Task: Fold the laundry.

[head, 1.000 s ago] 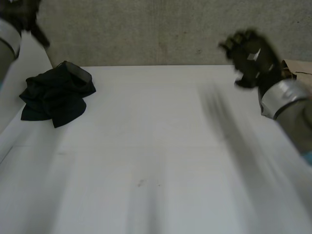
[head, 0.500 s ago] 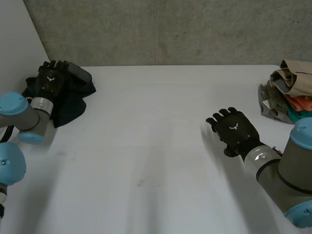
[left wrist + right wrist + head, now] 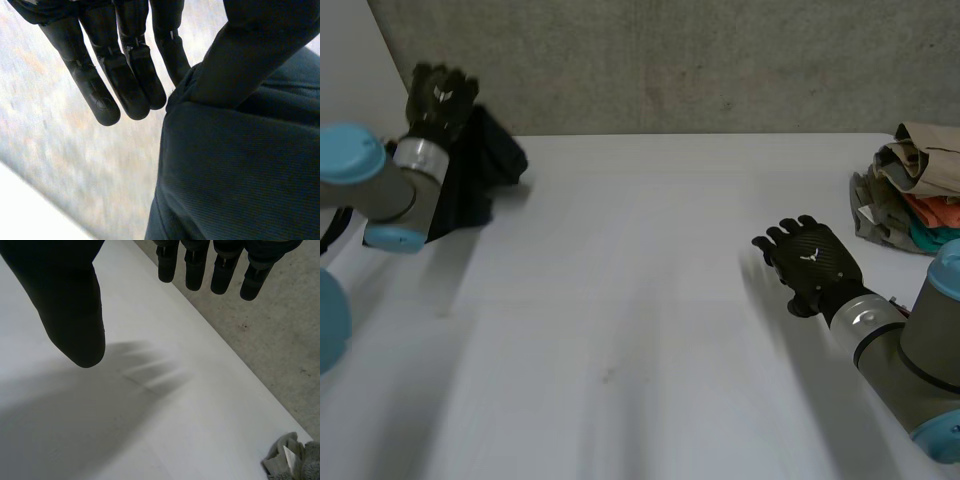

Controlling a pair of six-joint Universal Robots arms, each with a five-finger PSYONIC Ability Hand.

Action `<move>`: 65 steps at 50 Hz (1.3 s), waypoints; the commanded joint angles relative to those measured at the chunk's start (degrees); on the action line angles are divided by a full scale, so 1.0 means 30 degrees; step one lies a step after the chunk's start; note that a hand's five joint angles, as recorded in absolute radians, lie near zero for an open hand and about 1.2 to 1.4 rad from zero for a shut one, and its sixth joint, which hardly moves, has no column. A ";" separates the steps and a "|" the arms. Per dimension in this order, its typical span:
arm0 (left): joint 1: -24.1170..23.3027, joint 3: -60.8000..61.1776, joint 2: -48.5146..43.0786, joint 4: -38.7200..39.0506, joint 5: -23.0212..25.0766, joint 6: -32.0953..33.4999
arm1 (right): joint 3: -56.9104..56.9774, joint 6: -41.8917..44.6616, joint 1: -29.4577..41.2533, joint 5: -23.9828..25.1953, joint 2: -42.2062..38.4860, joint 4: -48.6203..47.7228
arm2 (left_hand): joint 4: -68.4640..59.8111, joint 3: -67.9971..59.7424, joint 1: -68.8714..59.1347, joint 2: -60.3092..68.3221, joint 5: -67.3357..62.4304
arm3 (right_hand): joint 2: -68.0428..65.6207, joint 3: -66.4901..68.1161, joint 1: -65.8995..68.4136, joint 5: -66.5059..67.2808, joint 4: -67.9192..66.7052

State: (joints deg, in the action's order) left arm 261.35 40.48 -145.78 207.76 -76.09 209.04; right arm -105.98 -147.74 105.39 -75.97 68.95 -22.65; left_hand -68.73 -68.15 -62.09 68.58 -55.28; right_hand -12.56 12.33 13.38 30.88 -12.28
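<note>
From where I stand, the folding is not finished. At the upper left of the head view the left hand [image 3: 440, 92] is raised above the far corner of the white table [image 3: 640, 300], with the dark garment [image 3: 490, 160] hanging bunched just beneath it and beside its forearm. In its wrist view the fingers [image 3: 132, 87] run nearly straight, and the cloth rises into the gap between them and the thumb. It looks pinched there, a light hold rather than a full fist.

At the lower right the right hand [image 3: 812, 268] hovers over bare tabletop, palm down, its fingers [image 3: 192, 267] spread and relaxed, holding nothing.

A pile of clothes [image 3: 910, 190], tan, orange and teal, lies folded at the right edge of the table. Only the dark garment is not yet folded. I judge that the dark piece must first be brought to the middle and spread out, and the pile is already done.
</note>
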 commanded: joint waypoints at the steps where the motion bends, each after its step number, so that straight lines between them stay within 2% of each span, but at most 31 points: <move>1: -0.3646 0.6803 0.6842 0.1060 0.0167 -0.3874 | -0.0181 -0.0001 -0.0120 -0.0078 0.0571 -0.0038 | -0.3756 -0.3950 -0.5969 0.3807 -0.4906 | 0.0852 -0.0776 -0.1125 -1.0292 0.0759; 6: -0.6222 1.0904 0.9773 0.1001 0.1249 -0.5254 | -0.0328 -0.0235 -0.1202 -0.0195 0.1508 -0.0126 | -0.3756 -0.3950 -0.5969 0.3807 -0.4906 | 0.0852 -0.0776 -0.1125 -1.0292 0.0759; 7: -0.7300 1.2187 1.0241 0.1001 0.1599 -0.5313 | -0.0328 -0.0264 -0.1407 -0.0224 0.1596 -0.0126 | -0.3756 -0.3950 -0.5969 0.3807 -0.4906 | 0.0852 -0.0776 -0.1125 -1.0292 0.0759; 11: -0.9997 1.4974 1.0072 0.1030 0.1955 -0.5255 | -0.0094 -0.0352 -0.2287 -0.0809 0.2007 -0.0126 | -0.3756 -0.3950 -0.5969 0.3807 -0.4906 | 0.0852 -0.0776 -0.1125 -1.0292 0.0759; 15: -1.1933 1.6355 0.8728 0.0914 0.1867 -0.5197 | 0.0082 -0.0323 -0.2757 -0.1396 0.2036 -0.0097 | -0.3756 -0.3950 -0.5969 0.3807 -0.4906 | 0.0852 -0.0776 -0.1125 -1.0292 0.0759; 18: -1.2962 1.6740 0.8167 0.0913 0.1837 -0.5080 | 0.0141 -0.0323 -0.2874 -0.1484 0.2007 0.0020 | 0.7744 0.7550 0.5532 -0.7694 0.6594 | 0.0852 -0.0776 -0.1125 -1.0292 0.0759; 19: -1.3459 1.6799 0.8136 0.0913 0.1779 -0.4847 | 0.0170 -0.0323 -0.2874 -0.1484 0.2036 0.0020 | 1.4336 1.4143 1.2124 -1.4286 1.3187 | 0.0852 -0.0776 -0.1125 -1.0292 0.0759; 21: -1.3493 1.6858 0.8484 0.0972 0.1605 -0.4466 | 0.0141 -0.0352 -0.2903 -0.1513 0.2007 0.0108 | 1.6912 1.6718 1.4699 -1.6862 1.5762 | 0.0852 -0.0776 -0.1125 -1.0292 0.0759; 24: -1.3143 1.6945 0.9538 0.0972 0.0903 -0.4143 | 0.0112 -0.0352 -0.2845 -0.1513 0.2036 0.0195 | 1.7653 1.7460 1.5441 -1.7603 1.6504 | 0.0852 -0.0776 -0.1125 -1.0292 0.0759; 25: -1.2503 1.7120 1.0354 0.0914 0.0146 -0.4055 | 0.0112 -0.0381 -0.2816 -0.1513 0.2036 0.0254 | 1.7766 1.7572 1.5553 -1.7716 1.6616 | 0.0852 -0.0776 -0.1125 -1.0292 0.0759; 30: -1.0069 1.7999 1.2848 0.0913 -0.1471 -0.3995 | 0.0082 -0.0557 -0.2728 -0.1455 0.2737 0.1307 | 1.7823 1.7629 1.5611 -1.7773 1.6673 | 0.0852 -0.0776 -0.1125 -1.0292 0.0759; 36: -0.7024 1.9521 1.5019 0.0913 -0.1708 -0.4083 | 0.0725 -0.1523 -0.1704 -0.1220 0.3852 0.4089 | 1.7991 1.7798 1.5779 -1.7941 1.6842 | 0.0852 -0.0776 -0.1125 -1.0292 0.0759; 37: -0.5887 1.9988 1.5340 0.0913 -0.1708 -0.4083 | 0.0930 -0.1582 -0.1499 -0.1162 0.3882 0.4527 | 1.7991 1.7798 1.5779 -1.7941 1.6842 | 0.0852 -0.0776 -0.1125 -1.0292 0.0759; 39: -0.4768 2.0372 1.5576 0.0884 -0.1678 -0.4141 | 0.1426 -0.1641 -0.1003 -0.0958 0.3882 0.6045 | 1.7991 1.7798 1.5779 -1.7941 1.6842 | 0.0852 -0.0776 -0.1125 -1.0292 0.0759; 41: -0.3337 2.0810 1.5607 0.0739 -0.1649 -0.4113 | 0.1809 -0.1670 -0.0708 -0.0694 0.3882 0.7076 | 1.7991 1.7798 1.5779 -1.7941 1.6842 | 0.0852 -0.0776 -0.1125 -1.0292 0.0759; 45: -0.1546 2.0843 1.5082 0.0533 -0.1504 -0.4083 | 0.2484 -0.1671 0.0141 -0.0050 0.3824 0.8894 | 1.7991 1.7798 1.5779 -1.7941 1.6842 | 0.0852 -0.0776 -0.1125 -1.0292 0.0759; 48: -0.0897 2.0667 1.3971 0.0474 -0.1094 -0.4025 | 0.2836 -0.1700 0.1137 0.0215 0.3677 0.9278 | 1.7991 1.7798 1.5779 -1.7941 1.6842 | 0.0852 -0.0776 -0.1125 -1.0292 0.0759; 52: -0.0077 1.9762 1.1687 0.0387 0.0221 -0.4024 | 0.3304 -0.1700 0.2543 0.0098 0.2743 0.9161 | 1.7935 1.7742 1.5723 -1.7885 1.6786 | 0.0852 -0.0776 -0.1125 -1.0292 0.0759; 58: 0.0130 1.8822 1.0422 0.0210 0.0958 -0.4024 | 0.4271 -0.1642 0.4682 -0.0048 0.0545 0.8634 | 1.7935 1.7742 1.5723 -1.7885 1.6786 | 0.0852 -0.0776 -0.1125 -1.0292 0.0759; 62: 0.0101 1.8353 1.0245 0.0181 0.0871 -0.4024 | 0.4506 -0.1495 0.5212 -0.0399 -0.0394 0.8692 | 1.7879 1.7686 1.5667 -1.7829 1.6730 | -1.0530 1.0607 1.0257 0.1090 -1.0623; 63: 0.0043 1.8352 1.0274 0.0181 0.0870 -0.4053 | 0.4477 -0.1437 0.5270 -0.0603 -0.0511 0.8808 | 1.7879 1.7686 1.5667 -1.7829 1.6730 | -1.7274 1.7351 1.7001 0.7834 -1.7367; 65: -0.0075 1.8323 1.0304 0.0210 0.0870 -0.4024 | 0.4332 -0.1378 0.5270 -0.0780 -0.0483 0.8955 | 1.7935 1.7741 1.5722 -1.7884 1.6785 | -2.2459 2.2535 2.2185 1.3018 -2.2552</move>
State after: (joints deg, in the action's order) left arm 261.84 96.35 -114.95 208.33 -73.21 196.95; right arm -92.91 -152.44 120.16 -76.65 69.48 3.58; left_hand -15.57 -16.34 -16.22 15.92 -4.73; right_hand -44.70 43.89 45.58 37.27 -43.79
